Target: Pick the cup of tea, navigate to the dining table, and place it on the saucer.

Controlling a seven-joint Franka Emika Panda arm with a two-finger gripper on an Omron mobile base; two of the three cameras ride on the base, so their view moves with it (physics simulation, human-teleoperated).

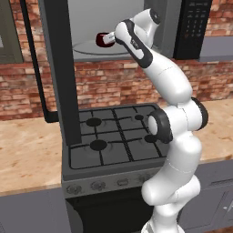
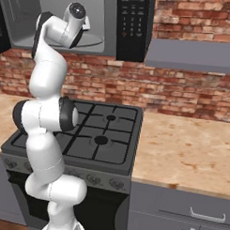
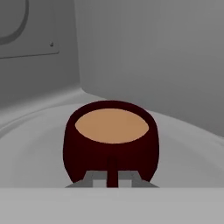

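The two-finger gripper (image 3: 112,180) is clenched on the small handle of the squat maroon cup of tea (image 3: 111,140), which sits just ahead of it on the round grey glass turntable (image 3: 35,144) inside the open grey microwave (image 1: 86,27); the fingertips themselves are apparently mostly hidden. Below the gripper lies the black gas stove (image 1: 116,136).

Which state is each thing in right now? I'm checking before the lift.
cup of tea: upright, full, on the microwave's turntable.
microwave door: swung open.
gripper: shut on the cup's handle.
stove burners: unlit, nothing on them.
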